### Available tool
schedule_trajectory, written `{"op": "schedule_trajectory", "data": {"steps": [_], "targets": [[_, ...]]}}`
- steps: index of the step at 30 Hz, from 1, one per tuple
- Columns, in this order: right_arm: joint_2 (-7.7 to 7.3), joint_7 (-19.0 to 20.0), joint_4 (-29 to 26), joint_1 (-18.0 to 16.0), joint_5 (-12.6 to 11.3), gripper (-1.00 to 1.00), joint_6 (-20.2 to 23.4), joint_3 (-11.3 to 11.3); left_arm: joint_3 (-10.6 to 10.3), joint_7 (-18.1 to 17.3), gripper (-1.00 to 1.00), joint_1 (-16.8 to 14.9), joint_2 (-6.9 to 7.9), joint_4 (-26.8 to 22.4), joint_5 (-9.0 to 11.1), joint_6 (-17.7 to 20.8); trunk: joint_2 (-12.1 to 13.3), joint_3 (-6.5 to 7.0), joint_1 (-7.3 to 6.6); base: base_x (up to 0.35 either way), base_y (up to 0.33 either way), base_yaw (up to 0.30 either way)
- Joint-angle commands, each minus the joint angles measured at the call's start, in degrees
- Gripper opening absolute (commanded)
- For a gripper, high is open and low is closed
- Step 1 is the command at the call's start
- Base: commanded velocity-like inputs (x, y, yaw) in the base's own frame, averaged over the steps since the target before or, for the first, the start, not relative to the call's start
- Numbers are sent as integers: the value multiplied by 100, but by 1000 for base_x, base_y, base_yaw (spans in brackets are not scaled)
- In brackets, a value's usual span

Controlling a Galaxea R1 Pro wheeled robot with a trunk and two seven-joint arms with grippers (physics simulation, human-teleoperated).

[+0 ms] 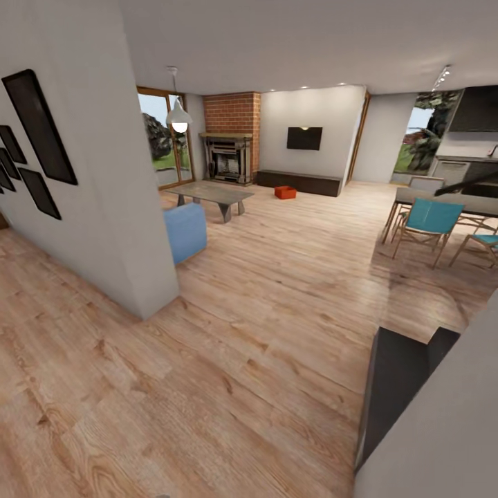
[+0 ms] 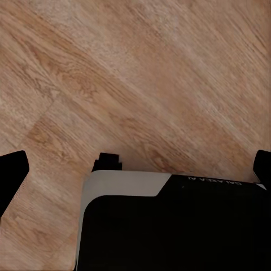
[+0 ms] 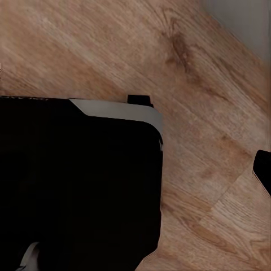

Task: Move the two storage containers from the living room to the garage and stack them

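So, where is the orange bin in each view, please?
Head view: the bin sits far off on the plank floor, in front of the low dark TV bench, right of the brick fireplace.
Left wrist view: plank floor and the robot's dark base.
Right wrist view: plank floor and the base.
Shared landmark: the plank floor.

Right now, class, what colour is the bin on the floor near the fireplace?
Orange-red bin, best in the head view.
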Motion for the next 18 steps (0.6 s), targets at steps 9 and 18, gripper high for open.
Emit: {"op": "schedule_trajectory", "data": {"steps": [9, 18], "targets": [[5, -7, 16, -5, -43, 100, -23, 46, 2, -22, 100, -2, 2, -2, 54, 14, -7, -9, 5, 321, 0, 0], [10, -6, 16, -8, -43, 100, -23, 46, 2, -22, 100, -2, 2, -2, 54, 14, -7, -9, 5, 321, 0, 0]]}}
